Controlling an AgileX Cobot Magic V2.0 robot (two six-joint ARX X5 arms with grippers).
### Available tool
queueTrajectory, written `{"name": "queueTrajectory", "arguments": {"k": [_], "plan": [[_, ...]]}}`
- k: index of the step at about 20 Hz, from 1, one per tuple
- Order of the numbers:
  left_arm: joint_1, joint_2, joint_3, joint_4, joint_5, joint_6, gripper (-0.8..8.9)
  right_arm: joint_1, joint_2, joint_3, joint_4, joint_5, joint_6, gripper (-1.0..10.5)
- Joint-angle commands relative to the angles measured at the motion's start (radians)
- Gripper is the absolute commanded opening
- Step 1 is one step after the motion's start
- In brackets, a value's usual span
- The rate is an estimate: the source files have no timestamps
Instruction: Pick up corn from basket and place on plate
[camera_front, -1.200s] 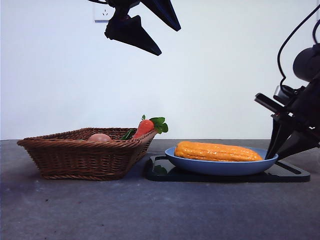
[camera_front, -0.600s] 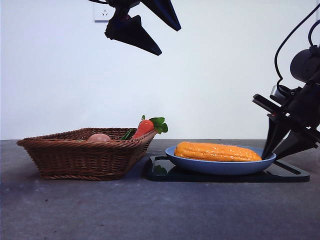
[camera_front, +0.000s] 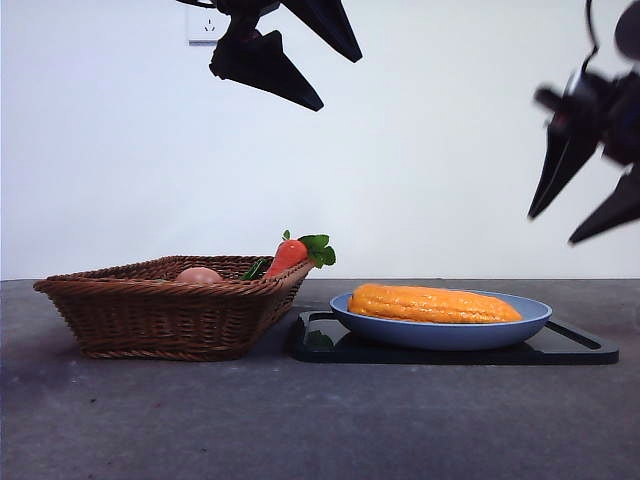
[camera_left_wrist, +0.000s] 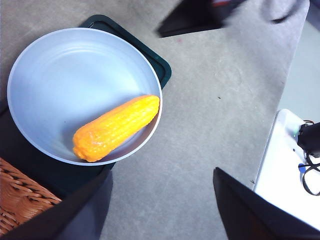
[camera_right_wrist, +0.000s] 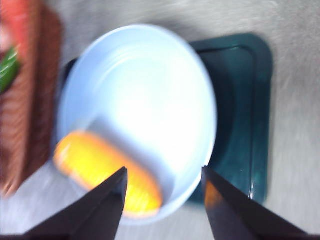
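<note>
The yellow-orange corn (camera_front: 435, 303) lies on its side in the light-blue plate (camera_front: 440, 335), right of the brown wicker basket (camera_front: 170, 310). My right gripper (camera_front: 551, 228) hangs open and empty in the air above the plate's right end. Its blurred wrist view shows the corn (camera_right_wrist: 107, 177), the plate (camera_right_wrist: 150, 90) and the basket (camera_right_wrist: 25, 115) beyond the gripper (camera_right_wrist: 164, 170). My left gripper (camera_front: 340, 80) waits high up, open and empty. The left wrist view looks down past that gripper (camera_left_wrist: 161, 175) on the corn (camera_left_wrist: 116, 128), plate (camera_left_wrist: 65, 65) and a basket corner (camera_left_wrist: 15, 200).
The plate stands on a flat black tray (camera_front: 570, 350). In the basket lie a red-orange carrot (camera_front: 290, 255) with green leaves and a small peach-coloured item (camera_front: 200, 274). A white box (camera_left_wrist: 285, 160) with cables sits beyond the table's edge.
My right gripper has risen from beside the plate's right rim to well above it, and has opened. The corn, plate and left gripper have not moved.
</note>
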Motion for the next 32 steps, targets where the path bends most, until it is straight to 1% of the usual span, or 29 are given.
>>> {"name": "queueTrajectory", "arguments": {"k": [1, 4, 7, 9, 11, 13, 14, 15, 16, 23, 26, 32], "plan": [[-0.005, 0.011, 0.026, -0.002, 0.0, -0.002, 3.25, 0.029, -0.099, 0.019, -0.096, -0.003, -0.098, 2.4], [-0.005, 0.011, 0.026, -0.024, 0.0, -0.001, 3.25, 0.098, -0.228, 0.019, -0.23, -0.002, -0.146, 2.4], [-0.005, 0.011, 0.026, -0.042, 0.0, -0.001, 3.15, 0.165, -0.319, 0.006, -0.282, 0.019, -0.154, 2.4], [-0.005, 0.011, 0.026, -0.059, 0.0, -0.002, 2.47, 0.214, -0.356, -0.017, -0.285, 0.064, -0.154, 2.0], [-0.005, 0.011, 0.026, -0.071, 0.0, -0.002, 1.42, 0.251, -0.362, -0.043, -0.287, 0.107, -0.153, 1.4], [-0.005, 0.011, 0.026, -0.078, 0.0, -0.002, 0.31, 0.274, -0.362, -0.078, -0.28, 0.11, -0.154, 0.8], [-0.005, 0.011, 0.026, -0.083, 0.0, -0.002, 0.02, 0.286, -0.362, -0.101, -0.265, 0.109, -0.154, 0.5], [-0.005, 0.011, 0.026, -0.092, 0.0, -0.002, 0.06, 0.298, -0.362, -0.119, -0.251, 0.109, -0.154, 0.1], [-0.005, 0.011, 0.026, -0.099, 0.0, -0.001, 0.06, 0.31, -0.362, -0.134, -0.235, 0.109, -0.154, 0.0], [-0.005, 0.011, 0.026, -0.075, 0.0, -0.001, 0.06, 0.323, -0.362, -0.146, -0.18, 0.103, -0.153, 0.0], [-0.005, 0.011, 0.026, -0.016, 0.0, -0.001, 0.06, 0.319, -0.362, -0.145, -0.16, 0.104, -0.154, 0.0], [-0.005, 0.011, 0.026, 0.174, 0.0, -0.001, 0.06, 0.312, -0.362, -0.145, -0.159, 0.103, -0.154, 0.0]]}}
